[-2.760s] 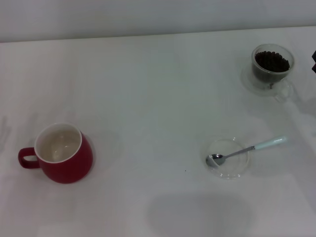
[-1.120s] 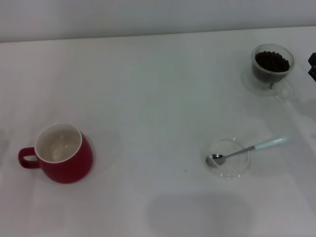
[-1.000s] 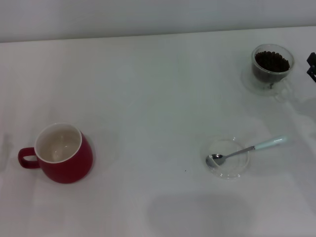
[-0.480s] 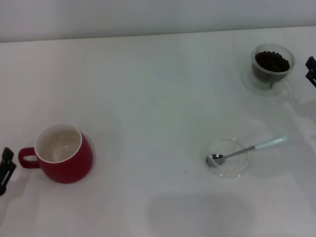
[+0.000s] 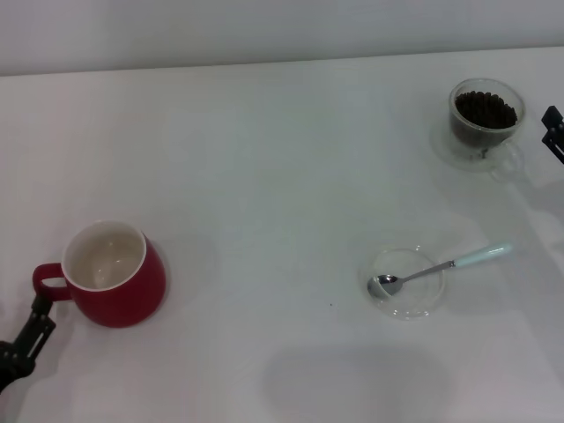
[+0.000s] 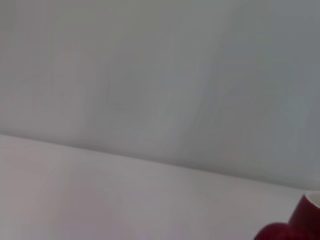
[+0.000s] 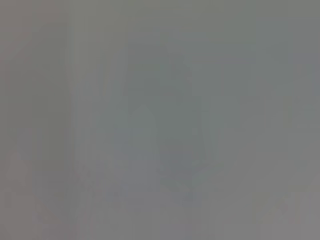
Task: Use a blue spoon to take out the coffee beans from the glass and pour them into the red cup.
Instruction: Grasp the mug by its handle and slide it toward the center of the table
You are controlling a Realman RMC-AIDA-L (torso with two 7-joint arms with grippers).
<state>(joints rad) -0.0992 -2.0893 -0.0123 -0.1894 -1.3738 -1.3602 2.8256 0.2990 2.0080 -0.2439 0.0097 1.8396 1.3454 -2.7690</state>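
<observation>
Soft even overhead light, faint shadows; right wrist view blank grey.

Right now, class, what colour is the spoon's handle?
Pale light blue; the spoon shows best in the head view.

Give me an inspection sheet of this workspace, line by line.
Surface: white table, bare between the items.
Job's things: red cup upright, inside white; glass holding coffee beans; blue spoon with its bowl resting in a clear saucer.
Clutter: nothing seen.
Grippers: left tool close beside the cup's handle; right tool at the table's edge beside the glass.
Cables: nothing seen.
Surroundings: plain pale wall.
</observation>
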